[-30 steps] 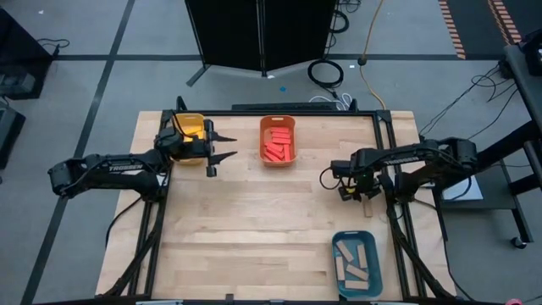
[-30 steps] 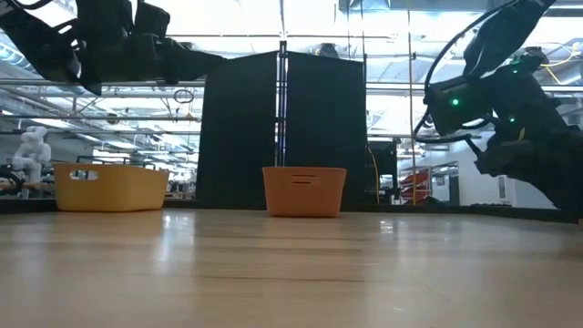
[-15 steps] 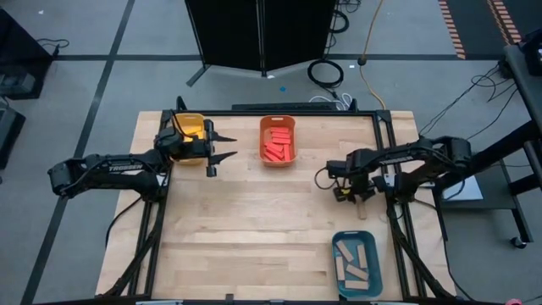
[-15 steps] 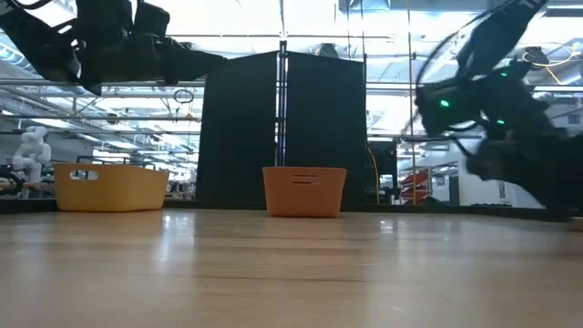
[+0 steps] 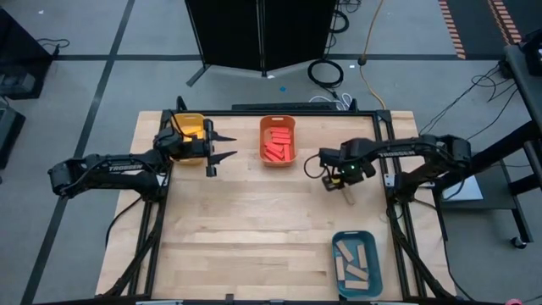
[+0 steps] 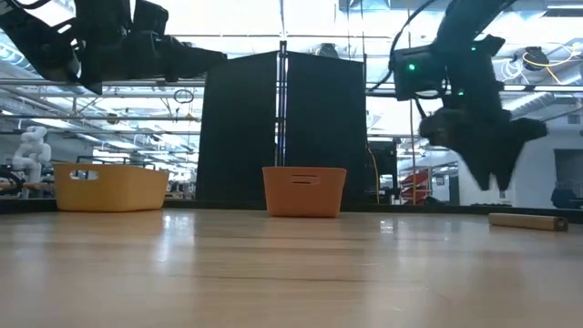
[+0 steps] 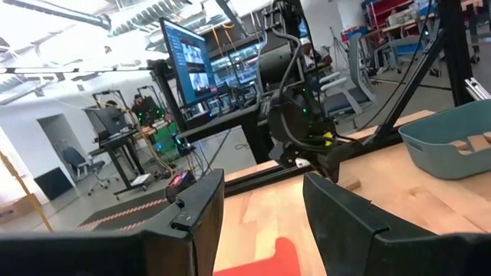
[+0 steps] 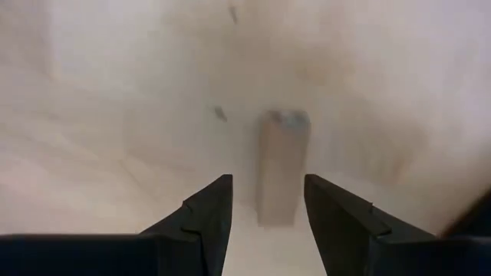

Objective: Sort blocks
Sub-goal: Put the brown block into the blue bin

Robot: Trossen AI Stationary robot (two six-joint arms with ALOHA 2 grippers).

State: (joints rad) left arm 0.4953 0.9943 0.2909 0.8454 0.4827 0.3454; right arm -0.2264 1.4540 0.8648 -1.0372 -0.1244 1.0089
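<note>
Blocks are nearly sorted into the teal bin (image 5: 354, 259), orange bin (image 5: 277, 141) and yellow bin (image 5: 188, 129), and the right gripper (image 5: 327, 174), part-open and empty, has swung toward nine o'clock, with one last tan block (image 5: 348, 196) on the table (image 5: 254, 229) beneath it, while the left gripper (image 5: 222, 146) waits open at ten o'clock.

a plain tan block (image 5: 348, 196) lies flat on the bare surface (image 5: 254, 220), right of centre, a short wooden bar on its long side. red blocks (image 5: 277, 145) lie piled in the orange bin (image 5: 262, 129) at the back. more tan blocks (image 5: 354, 262) lie jumbled in the teal bin (image 5: 336, 239) at the front right. yellow blocks are partly visible in the yellow bin.
</note>
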